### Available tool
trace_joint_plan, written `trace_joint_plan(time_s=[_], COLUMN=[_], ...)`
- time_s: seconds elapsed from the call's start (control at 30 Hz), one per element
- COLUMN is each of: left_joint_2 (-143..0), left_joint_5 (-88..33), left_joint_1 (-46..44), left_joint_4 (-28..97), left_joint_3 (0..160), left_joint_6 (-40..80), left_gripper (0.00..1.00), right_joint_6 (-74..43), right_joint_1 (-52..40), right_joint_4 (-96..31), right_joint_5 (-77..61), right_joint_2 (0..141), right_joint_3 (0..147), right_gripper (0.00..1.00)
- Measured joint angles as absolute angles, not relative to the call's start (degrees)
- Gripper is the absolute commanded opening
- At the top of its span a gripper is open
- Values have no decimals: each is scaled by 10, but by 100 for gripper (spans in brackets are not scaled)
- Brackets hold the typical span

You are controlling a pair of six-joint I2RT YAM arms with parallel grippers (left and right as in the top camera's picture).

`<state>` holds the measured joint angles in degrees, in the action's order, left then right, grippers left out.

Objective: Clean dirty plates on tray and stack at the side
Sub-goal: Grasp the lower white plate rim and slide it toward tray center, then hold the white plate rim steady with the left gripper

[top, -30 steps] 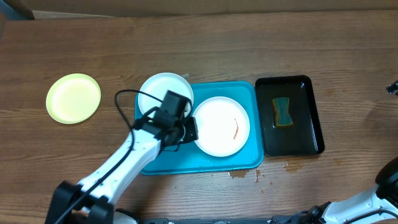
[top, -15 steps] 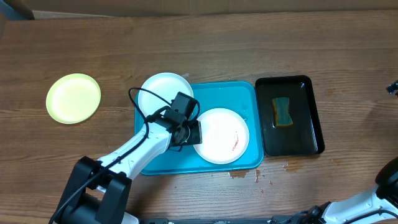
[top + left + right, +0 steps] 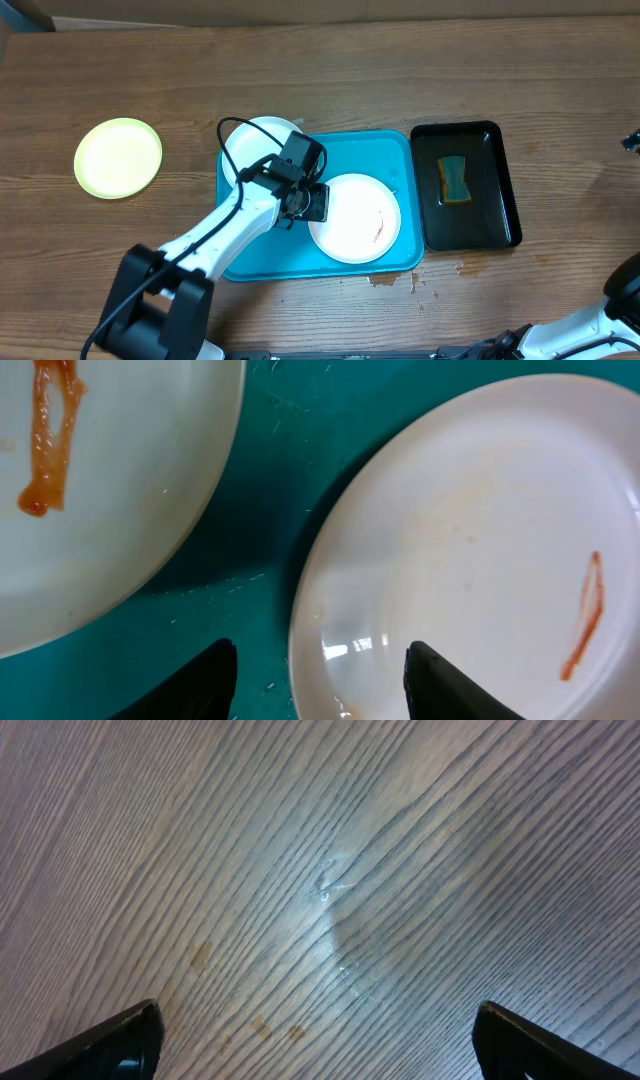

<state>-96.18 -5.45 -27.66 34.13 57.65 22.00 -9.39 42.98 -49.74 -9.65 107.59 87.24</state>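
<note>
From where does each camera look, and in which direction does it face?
Overhead: above the table, facing straight down at the turquoise tray, black tray, green plate; left arm shows.
Left wrist: above the tray, facing down at two smeared white plates; open left gripper shows.
Right wrist: close over the table; open right gripper shows.
Shared: overhead and left wrist both see the tray and the streaked plate.

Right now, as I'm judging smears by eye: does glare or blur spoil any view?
Overhead: evenly lit; the smear on the right plate reads clearly. Left wrist: sharp, with a small glare patch near that plate's rim and deep shadow on the tray between plates. Right wrist: table grain looks soft under a pale sheen.
</note>
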Motion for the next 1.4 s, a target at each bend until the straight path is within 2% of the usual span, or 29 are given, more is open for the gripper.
trace_joint_plan(time_s=[0.1, 0.43, 0.47, 0.53, 0.63, 0.7, 0.77, 1.4], left_joint_2=[-985, -1005, -1005, -1005, -1005, -1005, -1005, -1005], left_joint_5=[-51, -48, -48, -48, -46, -46, -45, -32], left_joint_1=[-277, -277, -277, -277, -277, -277, -277, -273], left_joint_4=[334, 320, 318, 318, 316, 313, 309, 331], left_joint_3=[576, 576, 576, 576, 576, 576, 576, 577], left_joint_6=[220, 216, 216, 218, 218, 222, 224, 330], left_gripper=[43, 43, 41, 25, 15, 14, 5, 5], right_joint_6=[-94, -94, -94, -94, -94, -94, -94, -94], right_joint_1=[430, 430, 430, 430, 430, 430, 430, 430], right_joint_4=[-497, -488, -486, -486, -486, -486, -486, -486], right_joint_5=[-96, -96, -96, -96, -96, -96, -96, -96], right_joint_2=[1076, 1076, 1076, 1076, 1076, 1076, 1076, 1076], right_joint_3=[873, 873, 873, 872, 873, 873, 873, 873], right_gripper=[100, 100, 100, 100, 100, 100, 100, 100])
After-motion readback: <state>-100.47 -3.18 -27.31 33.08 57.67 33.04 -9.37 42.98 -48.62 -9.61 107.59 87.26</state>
